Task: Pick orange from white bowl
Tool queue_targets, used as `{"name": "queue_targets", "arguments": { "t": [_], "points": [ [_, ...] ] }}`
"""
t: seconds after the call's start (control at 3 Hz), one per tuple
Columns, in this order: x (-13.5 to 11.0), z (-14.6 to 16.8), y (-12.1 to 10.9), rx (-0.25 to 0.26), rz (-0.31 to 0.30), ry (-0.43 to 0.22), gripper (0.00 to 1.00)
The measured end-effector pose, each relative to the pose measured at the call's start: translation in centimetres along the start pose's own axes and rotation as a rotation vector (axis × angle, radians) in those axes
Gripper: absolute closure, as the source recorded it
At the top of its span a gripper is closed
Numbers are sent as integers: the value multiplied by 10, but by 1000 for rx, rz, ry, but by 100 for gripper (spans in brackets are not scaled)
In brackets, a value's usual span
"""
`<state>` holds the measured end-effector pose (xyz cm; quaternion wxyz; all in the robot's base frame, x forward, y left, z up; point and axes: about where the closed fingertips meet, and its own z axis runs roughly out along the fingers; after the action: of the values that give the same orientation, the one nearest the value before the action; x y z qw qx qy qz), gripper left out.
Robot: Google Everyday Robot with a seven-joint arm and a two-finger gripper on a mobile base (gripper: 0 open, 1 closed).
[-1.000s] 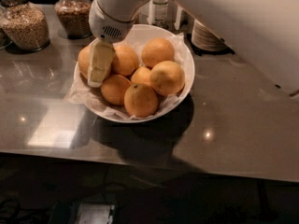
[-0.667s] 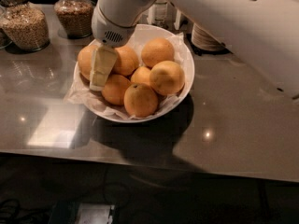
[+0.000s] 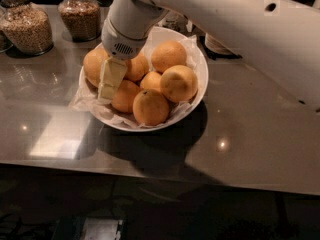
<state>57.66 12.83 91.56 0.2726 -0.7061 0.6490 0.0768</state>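
The white bowl (image 3: pixel 201 70) lined with crinkled white paper stands on the grey counter, left of the middle. Several oranges fill it: a large one at the left (image 3: pixel 93 64), one at the back (image 3: pixel 169 55), one at the right (image 3: pixel 178 83) and one at the front (image 3: pixel 150 107). My gripper (image 3: pixel 111 79) hangs from the white arm (image 3: pixel 235 24) down into the left side of the bowl. It sits against the left orange and above a lower orange (image 3: pixel 125 97). The arm hides the bowl's back left rim.
Two glass jars of grains (image 3: pixel 30 26) (image 3: pixel 80 13) stand at the back left. Stacked off-white dishes (image 3: pixel 216 45) sit behind the bowl, partly under the arm. The counter's front edge (image 3: pixel 150 166) runs across the lower part of the view.
The gripper has shifted slightly right and lower into the bowl beside the left orange. The oranges and the bowl have not moved.
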Motion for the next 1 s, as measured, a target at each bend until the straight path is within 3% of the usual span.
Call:
{"name": "queue_targets", "arguments": {
  "t": [1.0],
  "points": [
    [4,27,6,-31,-42,17,0]
  ]
}}
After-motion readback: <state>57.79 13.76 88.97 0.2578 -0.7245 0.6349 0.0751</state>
